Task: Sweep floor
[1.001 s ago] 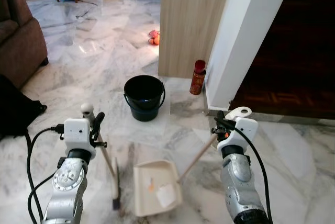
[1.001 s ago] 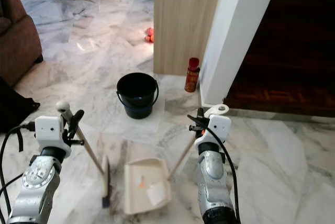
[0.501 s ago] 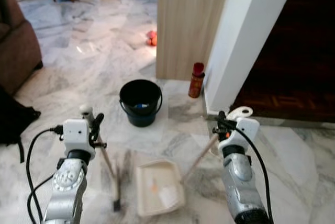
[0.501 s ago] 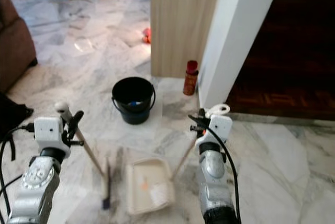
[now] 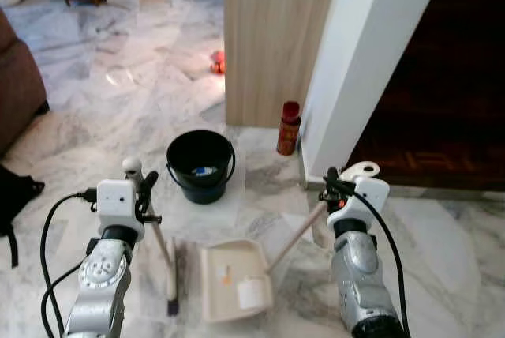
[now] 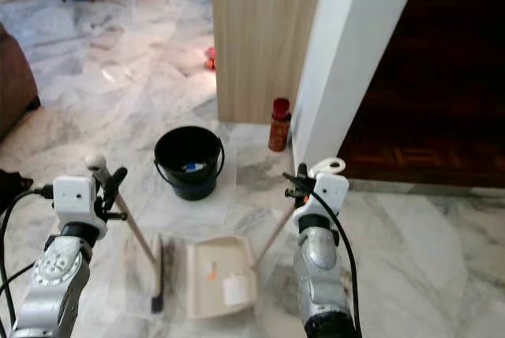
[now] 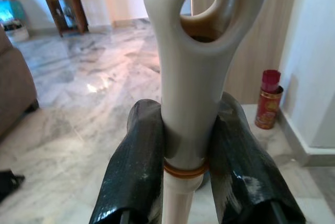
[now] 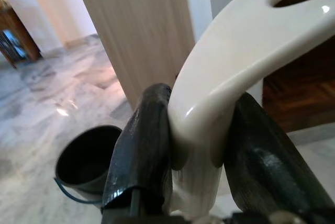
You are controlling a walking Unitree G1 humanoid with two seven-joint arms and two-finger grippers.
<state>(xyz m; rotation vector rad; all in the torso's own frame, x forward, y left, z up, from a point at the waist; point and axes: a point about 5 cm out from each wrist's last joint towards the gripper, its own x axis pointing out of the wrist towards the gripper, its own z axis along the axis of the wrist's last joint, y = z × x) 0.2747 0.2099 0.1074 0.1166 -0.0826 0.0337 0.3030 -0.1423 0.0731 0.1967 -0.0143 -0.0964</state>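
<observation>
The cream dustpan (image 5: 235, 281) lies flat on the marble floor (image 5: 118, 109) just in front of the black bucket (image 5: 200, 167), holding 1 white scrap and an orange bit (small). The broom (image 5: 169, 269) stands beside it. The left gripper (image 7: 184, 145) clamps the broom's handle between 2 fingers; the right gripper (image 8: 196, 145) pinches the dustpan's handle. A red can (image 5: 289, 128) stands right of the bucket.

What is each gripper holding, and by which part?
Left gripper holds the broom near its handle top; right gripper holds the dustpan by its handle end.
</observation>
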